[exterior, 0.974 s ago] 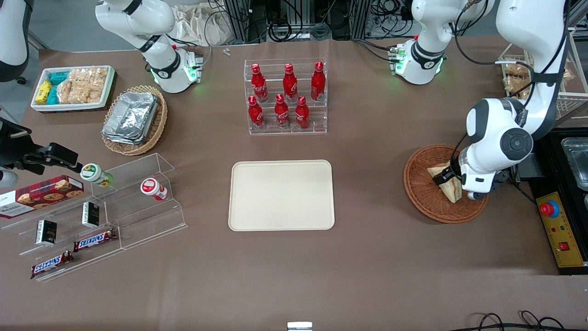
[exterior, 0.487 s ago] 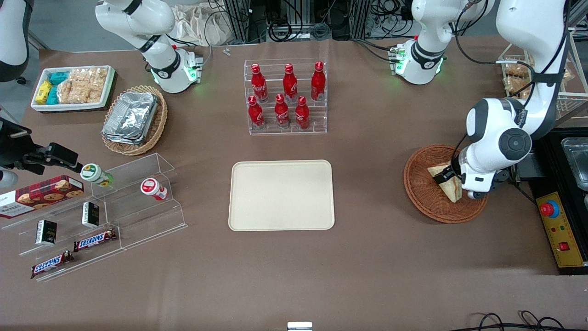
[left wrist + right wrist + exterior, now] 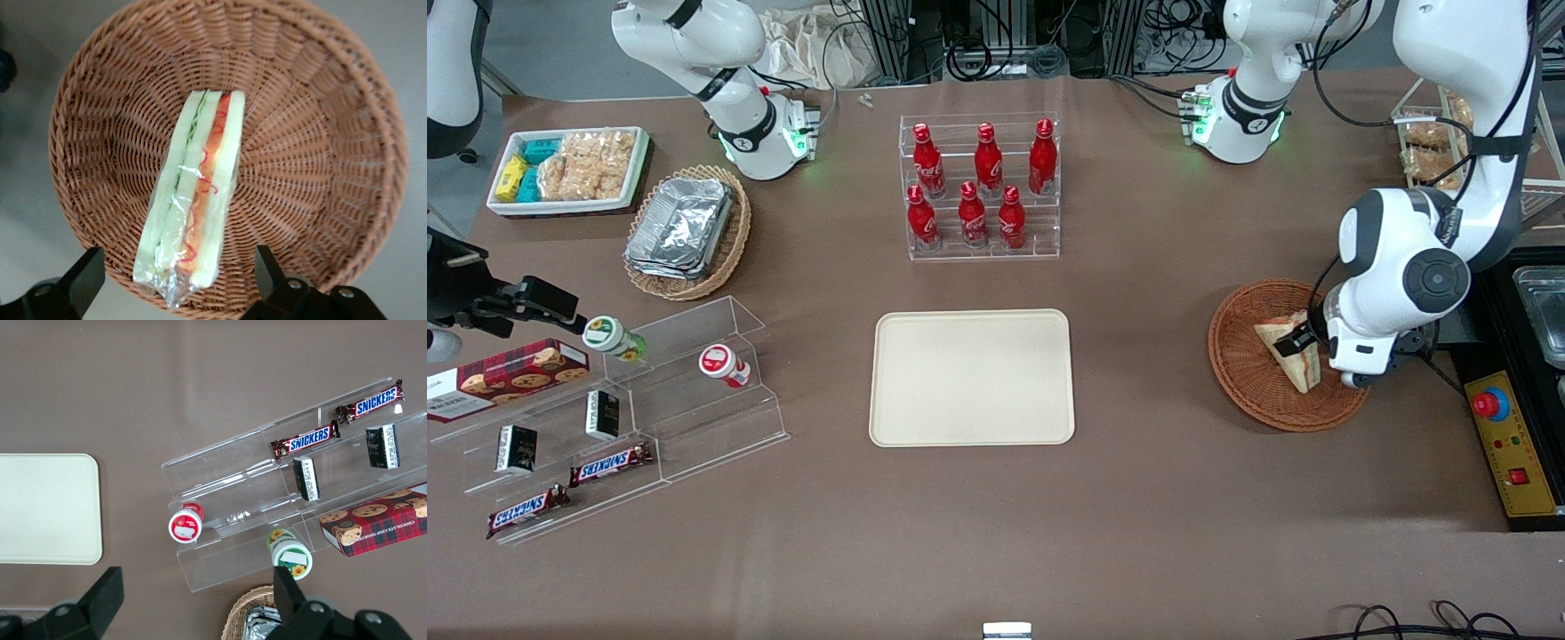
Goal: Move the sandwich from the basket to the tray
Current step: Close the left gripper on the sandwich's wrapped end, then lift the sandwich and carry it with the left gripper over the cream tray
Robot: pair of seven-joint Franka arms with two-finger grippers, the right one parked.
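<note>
The sandwich (image 3: 193, 200), a clear-wrapped wedge of pale bread with red, orange and green filling along its edge, stands on edge in the reddish-brown wicker basket (image 3: 320, 167). My left gripper (image 3: 177, 257) hangs over it, open, with one finger (image 3: 87, 273) on each side of the wedge's end and a gap at both. In the front view the gripper (image 3: 1303, 342) is above the sandwich (image 3: 1285, 357) inside the basket (image 3: 1232, 360), toward the working arm's end. The beige tray (image 3: 971, 377) lies bare at the table's middle.
A clear rack of red bottles (image 3: 980, 187) stands farther from the front camera than the tray. A clear stepped shelf with snacks (image 3: 618, 418), a foil-container basket (image 3: 685, 231) and a white snack bin (image 3: 567, 169) lie toward the parked arm's end. A control box (image 3: 1512, 444) sits beside the basket.
The left arm's wrist has shifted slightly toward the working arm's end of the table. The sandwich still lies in the basket, and the gripper stays open around it.
</note>
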